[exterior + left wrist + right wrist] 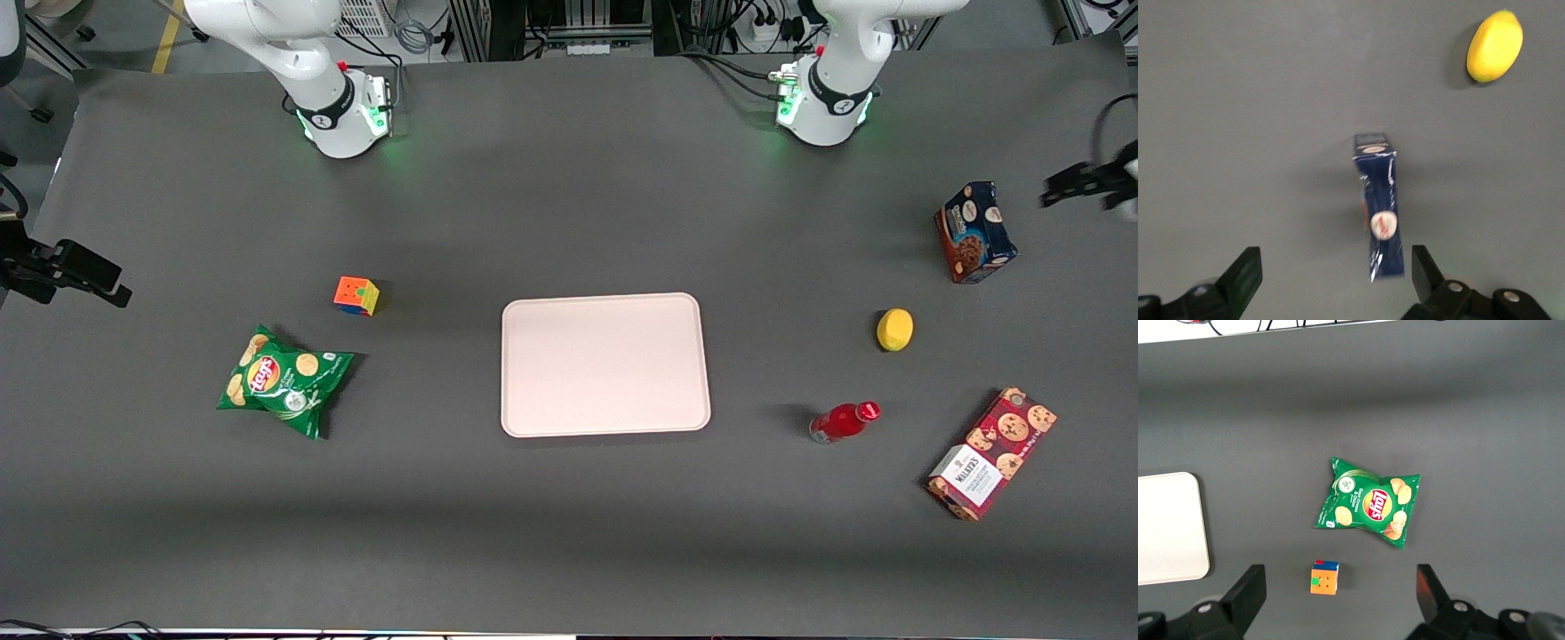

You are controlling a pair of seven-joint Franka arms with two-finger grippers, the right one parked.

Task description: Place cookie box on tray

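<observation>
The cookie box [974, 233] is a small navy carton with a brown cookie front, standing upright on the table toward the working arm's end. In the left wrist view the cookie box [1379, 207] shows from above as a narrow blue top with a round white logo. My gripper [1062, 188] hovers above the table beside the box, at the table's very end. Its fingers [1245, 270] are spread wide, so the gripper [1336, 267] is open and holds nothing. The pale pinkish-cream tray [605, 364] lies flat at the table's middle with nothing on it.
A yellow lemon [894, 329] lies nearer to the front camera than the cookie box, also seen as the lemon [1495, 45]. A red bottle [843, 421] and a long red cookie box [991, 453] lie nearer still. A green chips bag [283, 380] and a colour cube [356, 295] sit toward the parked arm's end.
</observation>
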